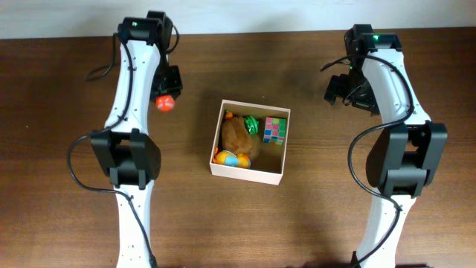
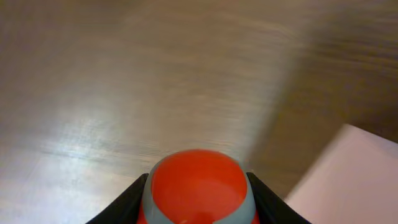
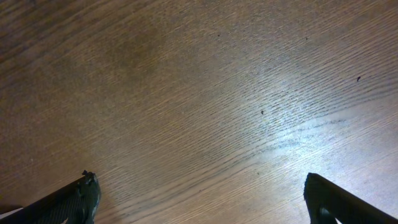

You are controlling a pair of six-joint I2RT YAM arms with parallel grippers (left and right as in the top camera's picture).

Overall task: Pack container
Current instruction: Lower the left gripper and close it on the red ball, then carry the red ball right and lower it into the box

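- One red ball [image 1: 165, 103] with a grey band is clamped between the fingers of the left gripper [image 2: 198, 210], near the left side of the container [image 1: 245, 173] but apart from it.
- The container is located at the centre of the table [image 1: 312, 223], between the two arms. A brown plush [image 1: 236, 134], a puzzle cube [image 1: 275, 130] and other small toys are seen inside.
- The right gripper [image 3: 208, 202] is positioned over bare wood with its fingers wide apart; nothing is gripped.
- Step in hand, as judged: transfer of the ball to the container.
- Next move: the ball is to be carried over the white wall, just into the box's upper-left corner, then released.
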